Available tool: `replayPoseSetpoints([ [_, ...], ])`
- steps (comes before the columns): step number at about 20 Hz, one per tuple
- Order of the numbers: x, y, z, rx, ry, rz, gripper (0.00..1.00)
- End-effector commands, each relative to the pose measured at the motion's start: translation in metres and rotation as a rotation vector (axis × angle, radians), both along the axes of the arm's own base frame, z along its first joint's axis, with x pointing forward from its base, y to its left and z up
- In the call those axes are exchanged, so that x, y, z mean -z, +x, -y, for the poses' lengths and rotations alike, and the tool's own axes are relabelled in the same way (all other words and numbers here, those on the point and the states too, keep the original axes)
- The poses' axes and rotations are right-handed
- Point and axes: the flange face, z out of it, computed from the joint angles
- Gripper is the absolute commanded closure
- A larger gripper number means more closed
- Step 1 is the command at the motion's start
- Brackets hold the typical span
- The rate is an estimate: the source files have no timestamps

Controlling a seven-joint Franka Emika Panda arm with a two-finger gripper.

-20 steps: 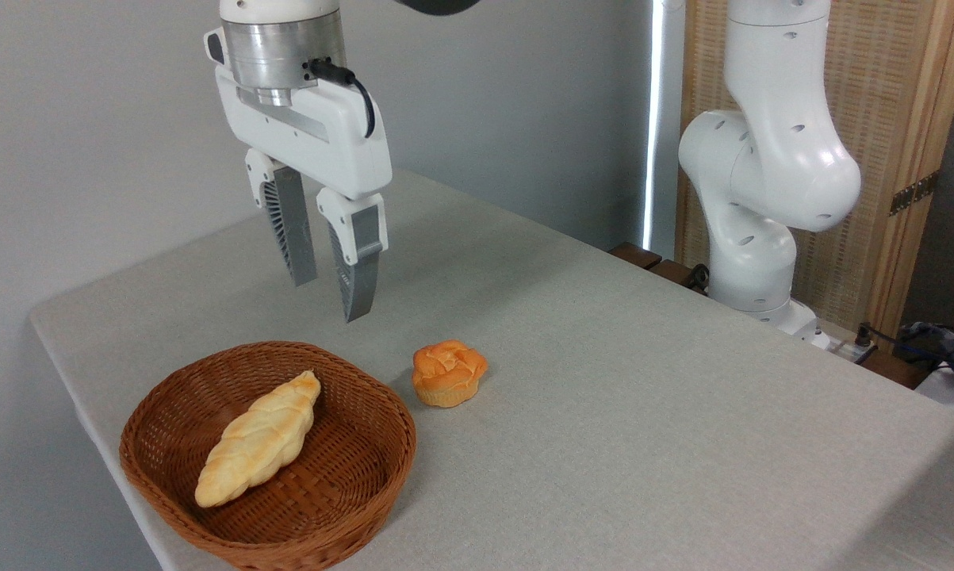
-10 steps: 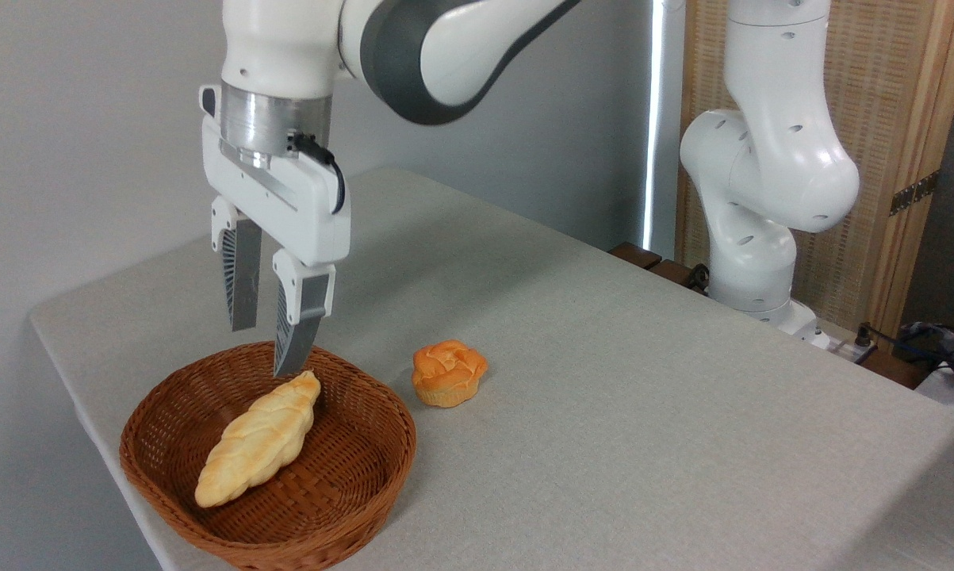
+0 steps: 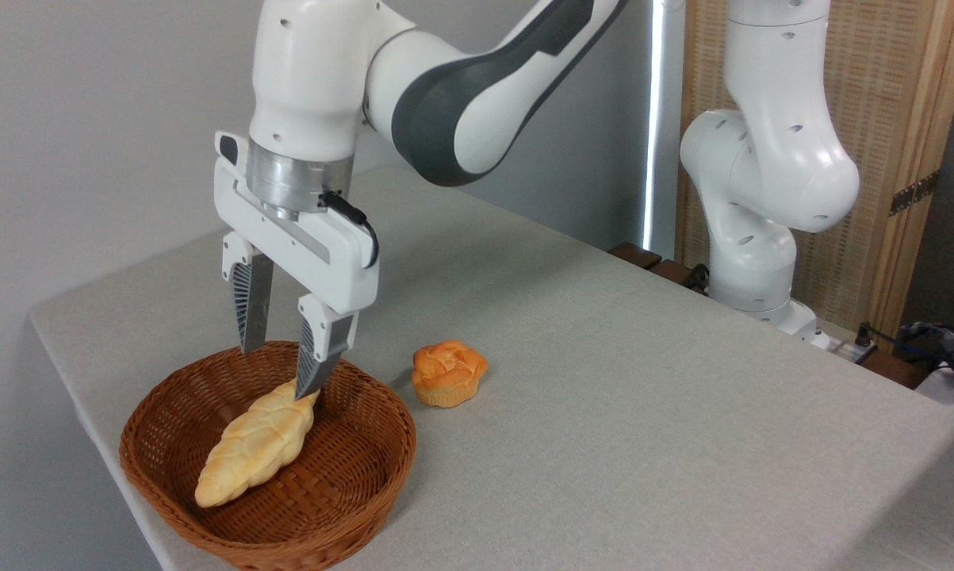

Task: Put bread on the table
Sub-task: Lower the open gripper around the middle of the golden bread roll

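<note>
Long pale golden-yellow braided loaf (image 3: 258,438) found lying in the brown woven wicker basket (image 3: 365,476), lower left of the frame, set diagonally from lower left to upper right. Not on the counter.

White two-finger tool (image 3: 281,373) with grey ribbed fingers (image 3: 250,305) positioned above the basket's rear half, pointing downward. Fingers held apart with a clear gap between them, clamped on nothing. Right-hand fingertip seen at the loaf's upper right end, overlapping it in the picture; actual contact could not be confirmed. Left-hand fingertip seen at the basket's rear rim, beside the loaf's upper end and apart from it.

Small round orange bun (image 3: 448,373) found standing on the counter just to the right of the basket, not touching it, centre of the frame.

Large light grey-beige cloth-covered counter (image 3: 643,381) with rounded corner at the left, filling the lower and middle frame. Basket placed near its front left edge.

White and dark grey arm (image 3: 461,103) reaching in from the top centre down to the tool. White arm base column (image 3: 762,182) mounted at the counter's far edge, upper right. Wood-framed woven screen (image 3: 905,143) behind the base, far right. Plain grey wall (image 3: 88,119) at upper left.
</note>
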Motion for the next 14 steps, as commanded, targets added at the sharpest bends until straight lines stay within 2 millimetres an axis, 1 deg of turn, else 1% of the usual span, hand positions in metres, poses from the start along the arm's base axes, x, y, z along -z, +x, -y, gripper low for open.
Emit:
replayPoseSetpoints([
  [1,0.011,-0.002,-0.002,-0.11,-0.05,-0.001,0.0],
  [3,0.021,0.0,-0.002,-0.141,-0.077,0.008,0.0],
  [4,0.028,0.001,0.002,-0.139,-0.076,0.015,0.0],
  [7,0.046,0.002,0.006,-0.139,-0.069,0.02,0.0],
  [8,0.049,0.002,0.011,-0.133,-0.069,0.016,0.0],
  [11,0.055,0.007,0.013,-0.14,-0.068,0.043,0.0],
  [14,0.065,0.008,0.022,-0.128,-0.066,0.033,0.0],
])
